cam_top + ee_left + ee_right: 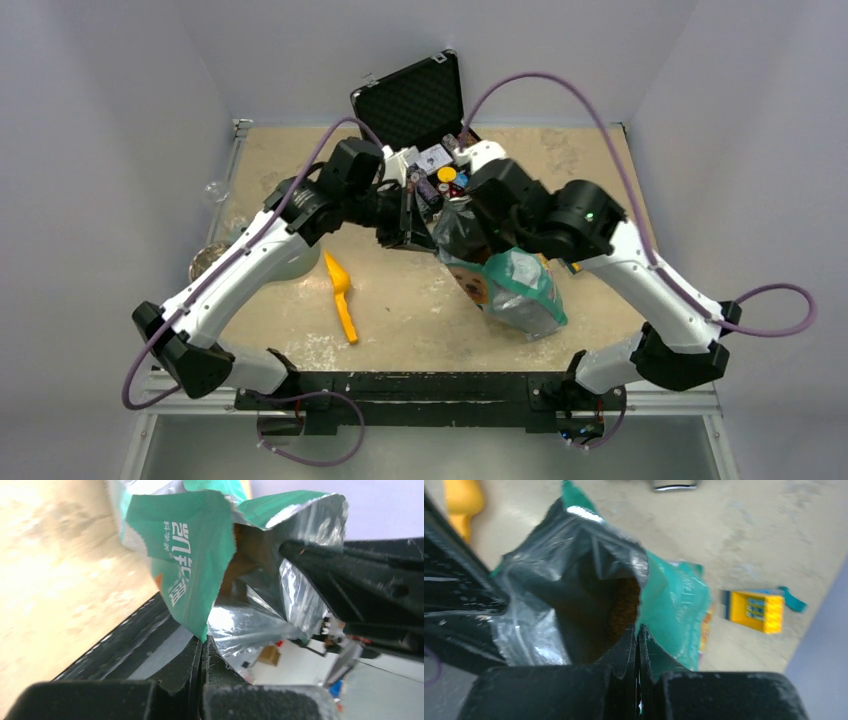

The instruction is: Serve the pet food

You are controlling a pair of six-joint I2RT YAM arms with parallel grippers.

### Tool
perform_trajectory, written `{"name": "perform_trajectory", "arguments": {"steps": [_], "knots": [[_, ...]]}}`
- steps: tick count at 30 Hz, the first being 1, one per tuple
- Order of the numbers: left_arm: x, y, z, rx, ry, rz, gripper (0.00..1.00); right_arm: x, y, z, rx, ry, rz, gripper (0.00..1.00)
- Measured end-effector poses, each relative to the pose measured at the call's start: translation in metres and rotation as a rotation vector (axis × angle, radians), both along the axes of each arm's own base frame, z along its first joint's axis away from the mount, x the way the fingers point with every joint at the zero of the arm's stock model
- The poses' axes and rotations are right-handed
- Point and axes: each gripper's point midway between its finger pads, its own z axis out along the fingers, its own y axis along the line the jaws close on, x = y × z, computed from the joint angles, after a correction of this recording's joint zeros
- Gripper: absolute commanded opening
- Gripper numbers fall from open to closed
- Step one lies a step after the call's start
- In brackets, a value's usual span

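A teal pouch (515, 290) sits a little right of the middle of the table (420, 330), with both arms meeting over it. Its long axis runs from far left to near right. The bottom rests on the table at the near right, and the torn-open mouth is lifted and points far and left, toward an open black case (410, 100) at the far edge. A dog's face shows on the upturned side. The left gripper (202, 647) has its fingers pinched together on the teal lip of the mouth. The right gripper (638, 635) is pinched onto the opposite lip, so the silver-lined mouth gapes between them. Through the mouth, the right wrist view shows brown kibble (621, 607) deep inside the pouch. A yellow scoop (342, 300) lies on the table left of the pouch, well apart from it. A yellow block (754, 610) lies to the right of the pouch.
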Motion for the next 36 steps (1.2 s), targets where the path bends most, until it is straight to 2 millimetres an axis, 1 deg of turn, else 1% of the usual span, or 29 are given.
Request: {"name": "perform_trajectory", "arguments": {"steps": [1, 2, 4, 5, 6, 8, 10, 11, 13, 14, 16, 18, 19, 21, 22, 24, 27, 29, 30, 33, 34, 36], "knots": [[-0.004, 0.008, -0.005, 0.021, -0.008, 0.0, 0.01, -0.004, 0.018, -0.01, 0.008, 0.014, 0.039, 0.0], [-0.009, 0.018, -0.012, 0.053, -0.017, 0.0, 0.08, -0.007, 0.032, -0.017, 0.02, 0.026, 0.069, 0.0], [-0.02, 0.039, -0.026, 0.122, -0.038, 0.001, 0.25, -0.017, 0.064, -0.031, 0.049, 0.065, 0.146, 0.0], [-0.024, 0.046, -0.029, 0.141, -0.05, 0.0, 0.33, -0.022, 0.075, -0.036, 0.062, 0.08, 0.174, 0.0], [-0.029, 0.054, -0.031, 0.154, -0.065, -0.001, 0.42, -0.024, 0.082, -0.038, 0.072, 0.089, 0.193, 0.0], [-0.041, 0.071, -0.026, 0.156, -0.122, 0.011, 0.51, -0.027, 0.091, -0.042, 0.089, 0.1, 0.213, 0.0], [-0.055, 0.09, -0.013, 0.129, -0.197, 0.045, 0.54, -0.028, 0.092, -0.04, 0.104, 0.103, 0.221, 0.0], [-0.061, 0.1, -0.005, 0.112, -0.24, 0.07, 0.54, -0.029, 0.091, -0.038, 0.111, 0.103, 0.226, 0.0], [-0.068, 0.116, 0.005, 0.088, -0.307, 0.128, 0.48, -0.033, 0.088, -0.037, 0.128, 0.104, 0.237, 0.0], [-0.07, 0.126, 0.007, 0.081, -0.333, 0.169, 0.47, -0.036, 0.085, -0.036, 0.139, 0.104, 0.244, 0.0], [-0.069, 0.139, 0.001, 0.092, -0.336, 0.26, 0.45, -0.042, 0.081, -0.034, 0.169, 0.105, 0.26, 0.0], [-0.06, 0.142, -0.018, 0.121, -0.278, 0.326, 0.44, -0.051, 0.077, -0.032, 0.211, 0.11, 0.287, 0.0], [-0.054, 0.14, -0.032, 0.14, -0.23, 0.35, 0.44, -0.054, 0.075, -0.032, 0.229, 0.114, 0.299, 0.0], [-0.039, 0.131, -0.067, 0.191, -0.106, 0.386, 0.44, -0.066, 0.075, -0.032, 0.282, 0.13, 0.34, 0.0], [-0.035, 0.126, -0.079, 0.203, -0.056, 0.391, 0.44, -0.071, 0.076, -0.033, 0.301, 0.138, 0.358, 0.0], [-0.022, 0.106, -0.105, 0.211, 0.064, 0.384, 0.43, -0.081, 0.078, -0.035, 0.339, 0.151, 0.398, 0.0], [-0.004, 0.069, -0.132, 0.158, 0.229, 0.364, 0.43, -0.086, 0.079, -0.037, 0.369, 0.148, 0.424, 0.0], [0.004, 0.043, -0.147, 0.101, 0.324, 0.355, 0.44, -0.083, 0.079, -0.037, 0.37, 0.13, 0.418, 0.0], [0.005, 0.029, -0.155, 0.078, 0.375, 0.349, 0.44, -0.079, 0.079, -0.036, 0.365, 0.116, 0.407, 0.0], [-0.004, -0.006, -0.174, 0.049, 0.5, 0.324, 0.44, -0.064, 0.077, -0.034, 0.328, 0.077, 0.346, 0.0], [-0.009, -0.017, -0.178, 0.039, 0.54, 0.313, 0.44, -0.056, 0.076, -0.034, 0.308, 0.071, 0.316, 0.0], [-0.013, -0.034, -0.179, 0.008, 0.587, 0.301, 0.44, -0.04, 0.073, -0.036, 0.266, 0.076, 0.248, 0.0]]}}
